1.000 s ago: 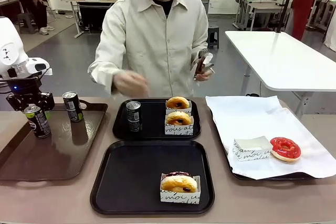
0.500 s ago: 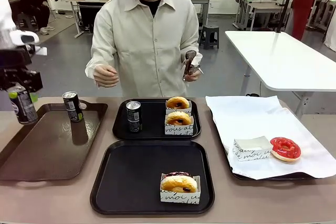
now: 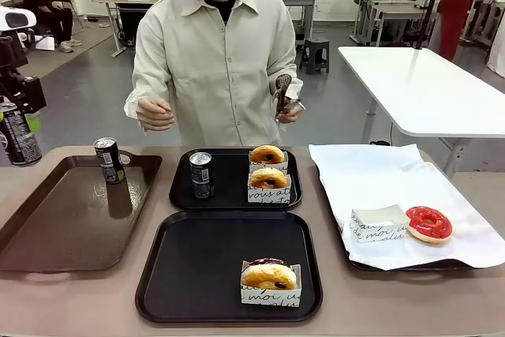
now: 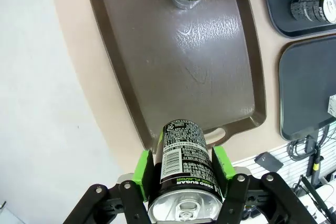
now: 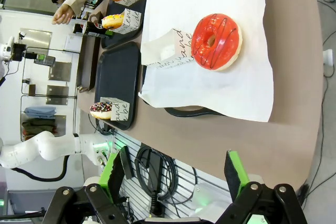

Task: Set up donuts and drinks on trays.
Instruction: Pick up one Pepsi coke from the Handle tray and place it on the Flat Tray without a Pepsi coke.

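My left gripper (image 3: pixel 17 112) hangs at the far left, above and outside the brown tray, shut on a dark drink can (image 3: pixel 17 138). Its green pads (image 4: pixel 143 167) clamp the sides of that can (image 4: pixel 184 174). A second can (image 3: pixel 108 159) stands on the brown tray. The far black tray (image 3: pixel 180 195) holds a can (image 3: pixel 200 174) and two boxed golden donuts (image 3: pixel 268 177). The near black tray (image 3: pixel 197 266) carries a boxed sprinkled donut (image 3: pixel 270 277). A red-iced donut (image 3: pixel 428 223) lies beside an empty box (image 3: pixel 379 222). My right gripper (image 5: pixel 174 177) stands open with nothing between its fingers, off the table's edge.
The long brown tray (image 3: pixel 71 226) lies at the left. A tray lined with white paper (image 3: pixel 371 175) sits at the right. Across the table a person holds tongs (image 3: pixel 282 94) in one hand, the other hand (image 3: pixel 155 113) raised.
My left gripper has lifted its can off the brown tray, up and to the left. The person's free hand has drawn back from over the table.
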### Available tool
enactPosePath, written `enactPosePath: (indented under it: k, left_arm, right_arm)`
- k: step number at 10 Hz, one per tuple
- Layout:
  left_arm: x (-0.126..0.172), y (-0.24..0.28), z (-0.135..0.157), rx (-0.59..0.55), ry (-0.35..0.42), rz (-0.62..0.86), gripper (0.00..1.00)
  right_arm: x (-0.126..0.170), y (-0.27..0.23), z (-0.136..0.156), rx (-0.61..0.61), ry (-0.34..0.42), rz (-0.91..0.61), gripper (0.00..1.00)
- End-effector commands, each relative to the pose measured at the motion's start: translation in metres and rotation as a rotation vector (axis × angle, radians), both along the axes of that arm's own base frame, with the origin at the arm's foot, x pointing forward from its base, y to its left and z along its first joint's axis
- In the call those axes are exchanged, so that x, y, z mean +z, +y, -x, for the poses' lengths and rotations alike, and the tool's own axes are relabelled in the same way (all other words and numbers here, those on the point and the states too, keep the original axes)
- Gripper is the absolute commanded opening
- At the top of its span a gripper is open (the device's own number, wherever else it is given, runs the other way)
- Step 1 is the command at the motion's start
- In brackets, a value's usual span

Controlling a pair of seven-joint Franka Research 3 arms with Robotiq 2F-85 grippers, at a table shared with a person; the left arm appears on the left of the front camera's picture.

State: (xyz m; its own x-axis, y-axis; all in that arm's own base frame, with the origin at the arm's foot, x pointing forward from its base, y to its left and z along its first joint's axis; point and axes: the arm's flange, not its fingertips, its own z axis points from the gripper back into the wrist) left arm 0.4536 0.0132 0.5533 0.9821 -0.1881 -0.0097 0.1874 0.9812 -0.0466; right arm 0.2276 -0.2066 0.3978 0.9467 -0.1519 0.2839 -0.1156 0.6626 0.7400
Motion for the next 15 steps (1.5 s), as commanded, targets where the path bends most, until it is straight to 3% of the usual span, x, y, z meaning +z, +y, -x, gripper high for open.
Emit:
enactPosePath:
  k: [1,4,5,7,10,13,15]
  left_arm:
    - [-0.004,-0.001,-0.002,-0.003,0.010,-0.001,0.32]
    - [-0.004,-0.001,-0.002,-0.003,0.010,-0.001,0.32]
    - [-0.008,0.000,-0.002,-0.001,0.018,0.000,0.58]
    - [-0.004,-0.041,0.018,-0.076,0.011,0.080,0.58]
    - [-0.002,-0.124,0.062,-0.291,0.013,-0.001,0.58]
    - [-0.020,-0.182,0.100,-0.466,0.046,-0.086,0.58]
    - [-0.020,-0.181,0.108,-0.442,0.016,-0.083,0.58]
  right_arm:
    - [-0.001,0.000,-0.002,0.000,-0.028,-0.023,1.00]
    - [-0.001,0.000,-0.002,0.000,-0.028,-0.023,1.00]
    - [-0.001,0.000,-0.002,0.000,-0.028,-0.023,1.00]
    - [-0.001,0.000,-0.002,0.000,-0.028,-0.023,1.00]
    - [-0.001,0.000,-0.002,0.000,-0.028,-0.023,1.00]
    - [-0.001,0.000,-0.002,0.000,-0.028,-0.023,1.00]
    - [-0.001,0.000,-0.002,0.000,-0.028,-0.023,1.00]
